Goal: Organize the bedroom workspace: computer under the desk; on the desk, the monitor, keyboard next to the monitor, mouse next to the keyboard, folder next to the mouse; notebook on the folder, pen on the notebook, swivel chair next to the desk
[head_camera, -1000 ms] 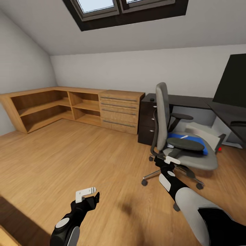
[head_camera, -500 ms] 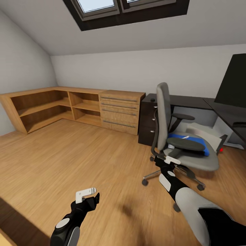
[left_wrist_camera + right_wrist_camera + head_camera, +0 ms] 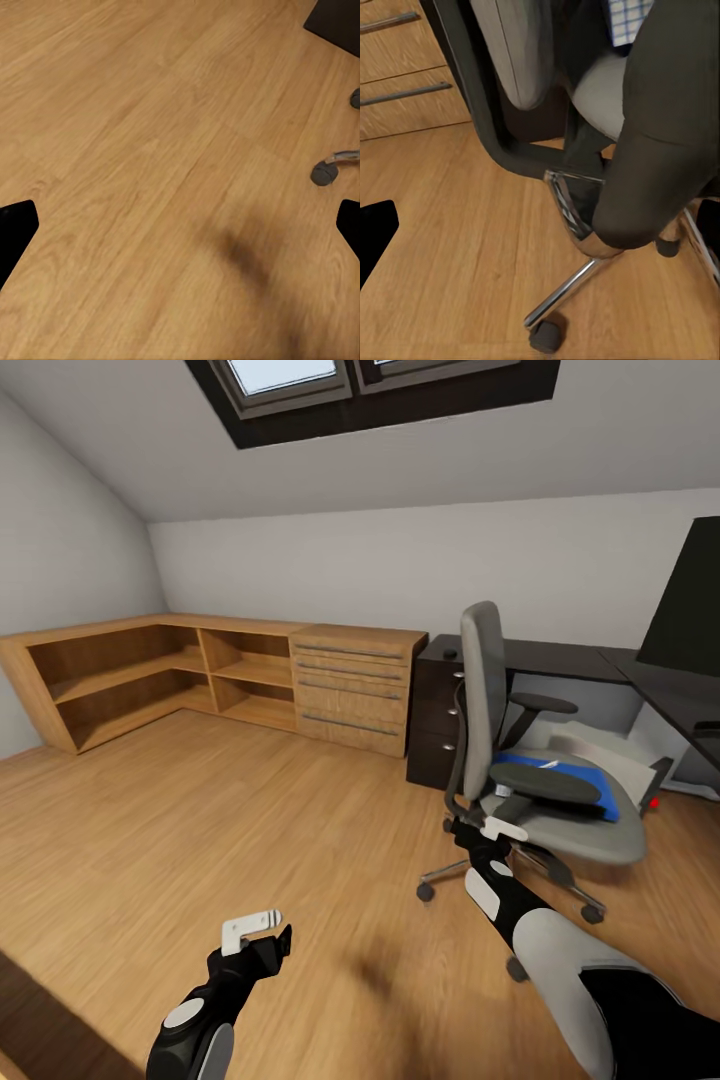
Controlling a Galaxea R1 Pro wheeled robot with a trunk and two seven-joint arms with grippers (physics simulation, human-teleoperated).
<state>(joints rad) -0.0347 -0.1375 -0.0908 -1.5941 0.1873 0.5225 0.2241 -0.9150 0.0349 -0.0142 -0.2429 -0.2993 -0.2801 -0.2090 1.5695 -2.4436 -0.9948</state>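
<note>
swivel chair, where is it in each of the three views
Head view: the swivel chair stands right of centre, beyond the right gripper.
Left wrist view: a chrome leg tip with its castor at the right edge.
Right wrist view: backrest frame, armrest and chrome base, close up.
Shared landmark: the wood floor.

wood floor [image 3: 200, 810], swivel chair [image 3: 530, 780]; folder [image 3: 560, 775] on seat
</note>
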